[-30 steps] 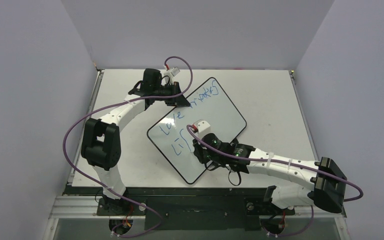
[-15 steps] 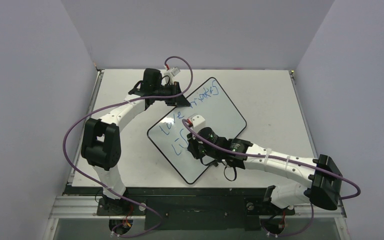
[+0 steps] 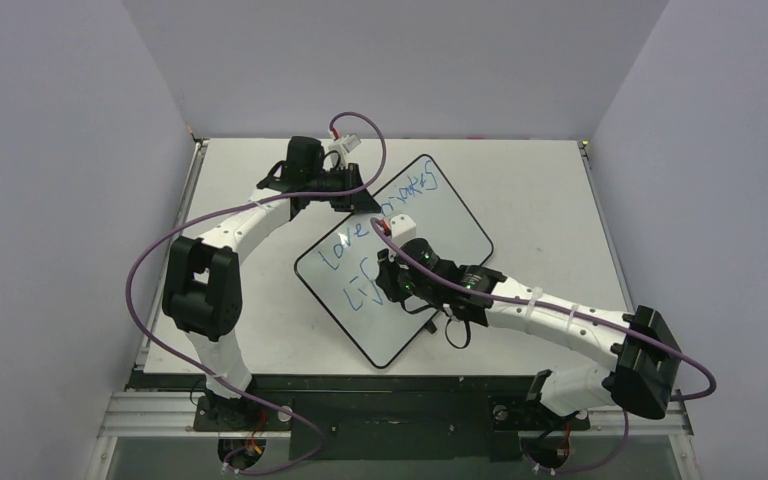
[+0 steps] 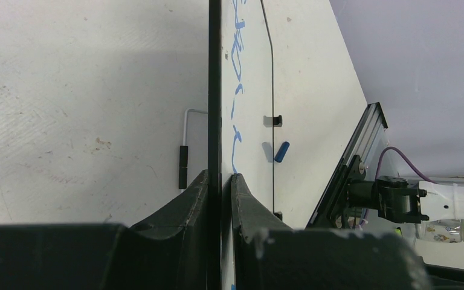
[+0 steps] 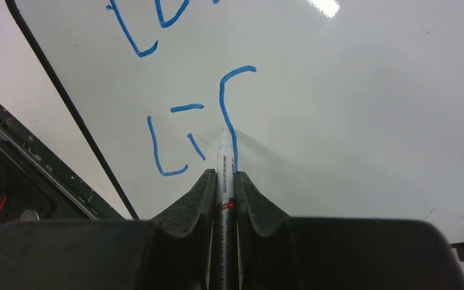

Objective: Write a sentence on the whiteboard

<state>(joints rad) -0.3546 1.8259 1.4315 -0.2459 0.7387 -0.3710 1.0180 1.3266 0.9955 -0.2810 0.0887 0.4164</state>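
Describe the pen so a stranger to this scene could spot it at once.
Find the whiteboard lying askew in the middle of the table, then the right gripper over its lower line of blue writing. The pen is the slim white stick pinched between the black fingers, its tip just off the board.

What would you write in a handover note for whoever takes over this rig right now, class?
Grippers: the left gripper is shut on the whiteboard edge; the right gripper is shut on the marker, tip just off the board.
Done: the sentence has its upper line, "love makes", and "Li" plus one unfinished stroke below.
Left: finish the lower line.
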